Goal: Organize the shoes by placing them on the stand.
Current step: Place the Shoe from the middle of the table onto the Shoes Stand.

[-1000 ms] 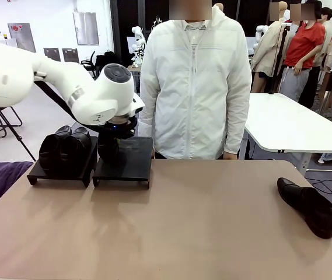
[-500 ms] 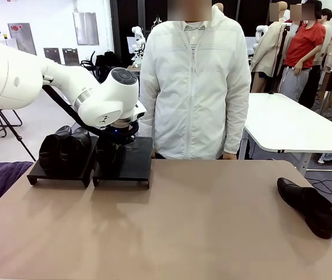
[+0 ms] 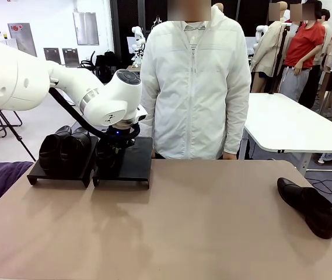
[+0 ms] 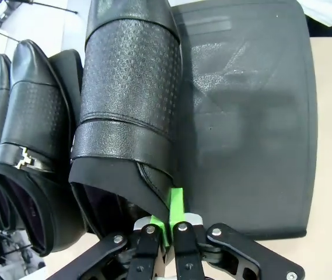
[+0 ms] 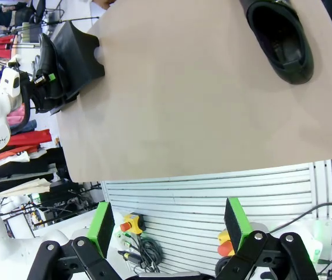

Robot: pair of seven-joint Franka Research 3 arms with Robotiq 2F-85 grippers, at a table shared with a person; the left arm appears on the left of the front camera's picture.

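Left gripper point(image 4: 164, 224) pinched narrow on the heel rim of a shoe point(image 4: 132, 111); this shoe lying on the left half of the right tray point(image 4: 253, 116), its right half bare; two more shoes point(image 3: 65, 149) side by side on the left tray point(image 3: 58, 172), just beside; fourth shoe point(image 3: 308, 206) lying alone on the table point(image 3: 183, 227), well apart near the right edge; right gripper point(image 5: 168, 224) wide, holding nothing, off the table's near edge.
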